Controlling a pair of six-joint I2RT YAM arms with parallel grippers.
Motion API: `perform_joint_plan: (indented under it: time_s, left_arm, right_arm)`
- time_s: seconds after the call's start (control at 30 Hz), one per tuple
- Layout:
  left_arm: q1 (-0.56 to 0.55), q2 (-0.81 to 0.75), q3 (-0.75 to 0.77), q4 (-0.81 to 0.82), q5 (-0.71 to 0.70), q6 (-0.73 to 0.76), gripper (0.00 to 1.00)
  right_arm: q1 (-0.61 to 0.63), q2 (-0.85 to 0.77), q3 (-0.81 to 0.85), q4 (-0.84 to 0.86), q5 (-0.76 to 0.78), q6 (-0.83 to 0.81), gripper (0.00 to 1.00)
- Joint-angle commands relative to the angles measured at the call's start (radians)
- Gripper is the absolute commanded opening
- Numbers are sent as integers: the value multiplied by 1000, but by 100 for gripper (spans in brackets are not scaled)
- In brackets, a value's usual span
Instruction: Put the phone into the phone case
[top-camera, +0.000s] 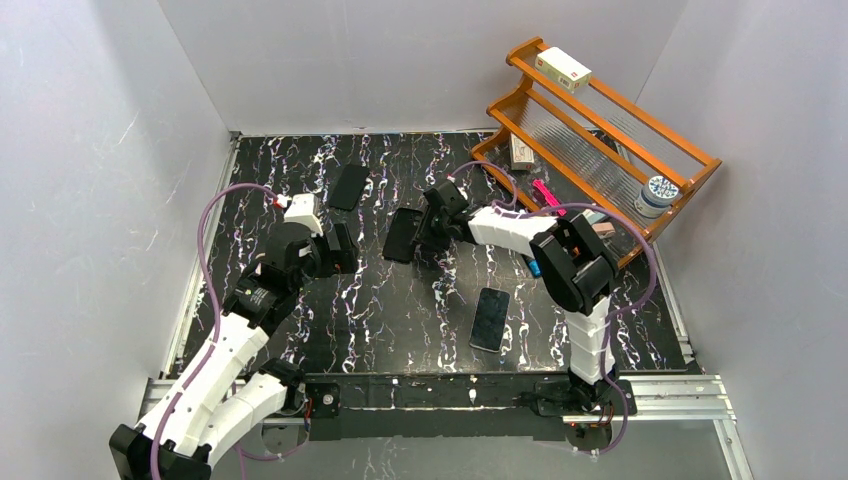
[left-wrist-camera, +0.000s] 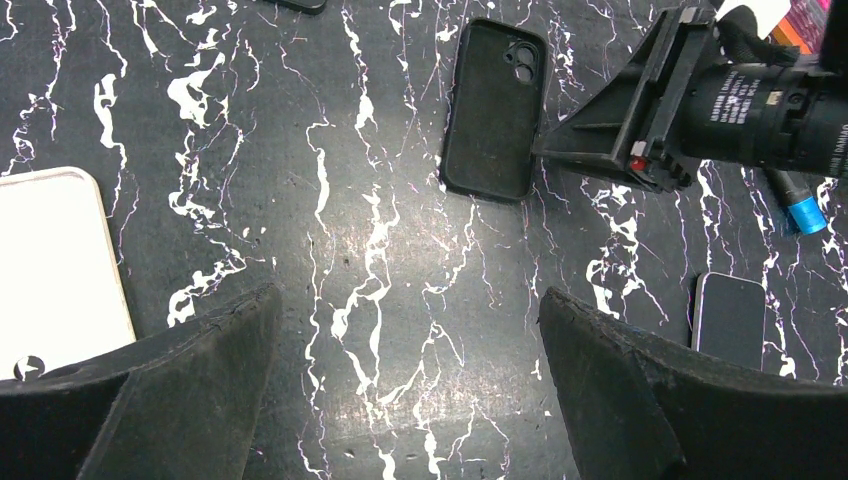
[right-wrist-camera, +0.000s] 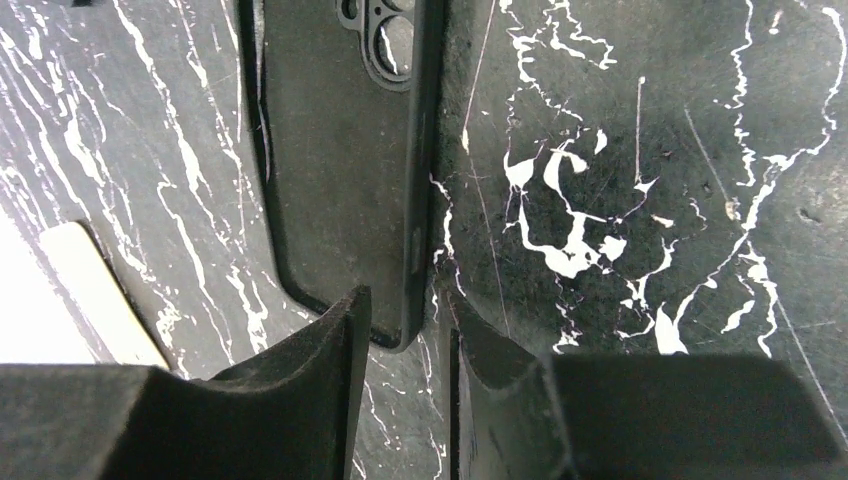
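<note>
My right end effector (right-wrist-camera: 408, 320) is closing around the long side wall of the phone case (right-wrist-camera: 330, 150) near 1 corner. The phone (top-camera: 490, 318) lies on the worktop (top-camera: 400, 330) toward the near edge, well apart, its long axis roughly parallel to the case. My left end effector (left-wrist-camera: 410, 300), spread wide, hangs free.

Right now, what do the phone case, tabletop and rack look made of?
Phone case: matte black, probably soft rubber or silicone; no glare, rounded lip.
Tabletop: black with white marble veining, likely a printed mat or laminate; fine scuffs show.
Rack: varnished wood by its look; orange-brown with a slight sheen.
</note>
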Motion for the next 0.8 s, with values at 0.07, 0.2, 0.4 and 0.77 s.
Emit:
perform_joint_plan:
  time_s: [0.07,0.2,0.4,0.77]
  left_arm:
    - [6,-27,2,-19,-7,7,98]
    - [6,-28,2,-19,-1,9,98]
    - [6,-23,0,-19,0,10,98]
    - [6,-18,1,-22,0,10,98]
  right_arm:
    - [9,45,59,-23,61,22,38]
    - [15,83,103,-34,67,-6,37]
    - [38,123,157,-123,111,-51,33]
    - [81,52,134,-259,198,-63,4]
